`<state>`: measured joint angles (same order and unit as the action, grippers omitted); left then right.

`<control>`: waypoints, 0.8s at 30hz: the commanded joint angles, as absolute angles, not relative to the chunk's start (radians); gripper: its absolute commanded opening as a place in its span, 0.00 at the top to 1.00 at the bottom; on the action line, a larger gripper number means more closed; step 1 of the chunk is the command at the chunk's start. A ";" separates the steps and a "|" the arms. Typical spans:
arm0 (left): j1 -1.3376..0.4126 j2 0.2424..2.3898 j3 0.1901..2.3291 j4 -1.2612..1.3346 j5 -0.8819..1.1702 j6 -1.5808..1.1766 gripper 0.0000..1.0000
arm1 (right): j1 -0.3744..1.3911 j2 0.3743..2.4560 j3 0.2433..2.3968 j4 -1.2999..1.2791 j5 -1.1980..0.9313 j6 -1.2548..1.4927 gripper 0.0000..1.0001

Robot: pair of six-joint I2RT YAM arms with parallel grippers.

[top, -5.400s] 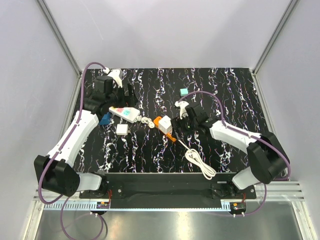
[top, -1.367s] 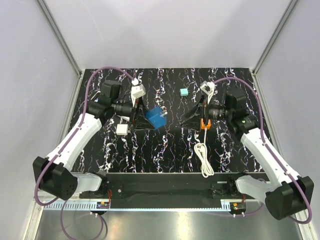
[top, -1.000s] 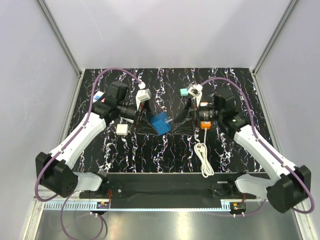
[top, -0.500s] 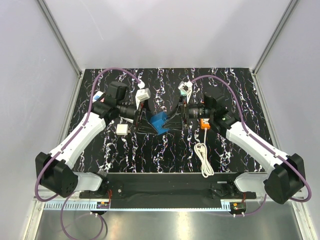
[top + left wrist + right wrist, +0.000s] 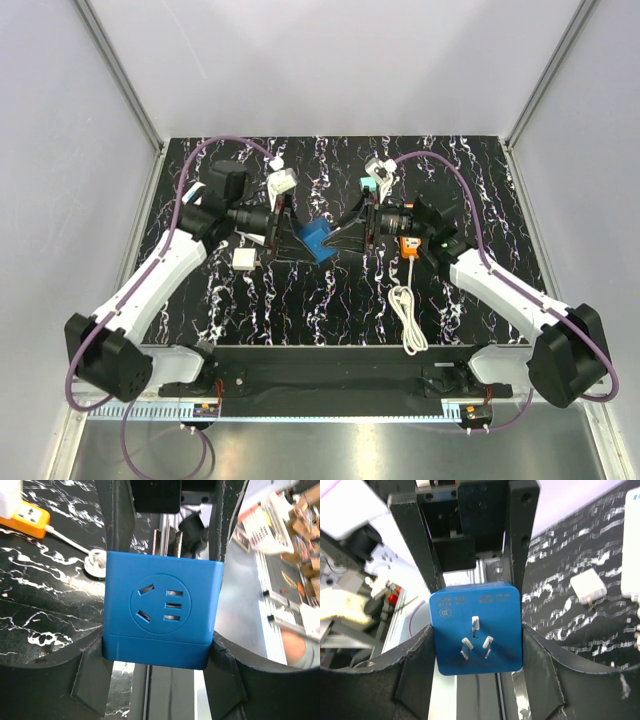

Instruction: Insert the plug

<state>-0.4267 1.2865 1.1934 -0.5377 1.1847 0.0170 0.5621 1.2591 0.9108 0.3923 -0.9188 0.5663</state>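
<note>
The plug (image 5: 244,259), a small white cube, lies on the black marbled table left of centre, below my left arm; the right wrist view shows the plug (image 5: 588,586) on the table at the right. Neither gripper touches it. A blue cube adapter (image 5: 316,240) hangs in the air over the table's middle. My left gripper (image 5: 305,243) is shut on its sides, the socket face (image 5: 161,604) toward its camera. My right gripper (image 5: 336,240) grips the same cube from the other side, the three prongs (image 5: 476,640) facing its camera.
An orange power strip (image 5: 410,246) lies right of centre under the right arm, its white cable (image 5: 405,315) coiled toward the near edge. The orange power strip (image 5: 31,516) carries a white block (image 5: 10,497) at one end. A teal cube (image 5: 368,187) sits behind the right wrist.
My right gripper has swung left to the blue cube and its fingers have closed in on the cube's sides. The left gripper has taken hold of the cube and brought it over the table's middle.
</note>
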 commanded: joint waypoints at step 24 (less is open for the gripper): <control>-0.431 1.138 1.011 0.273 0.982 -0.571 0.27 | 0.581 1.218 0.701 0.890 -0.571 0.862 1.00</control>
<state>-0.4290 1.1896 1.0100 0.0875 1.0351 -0.5102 0.5739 1.2304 0.7246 0.8558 -0.6365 0.8505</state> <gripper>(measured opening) 0.726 0.664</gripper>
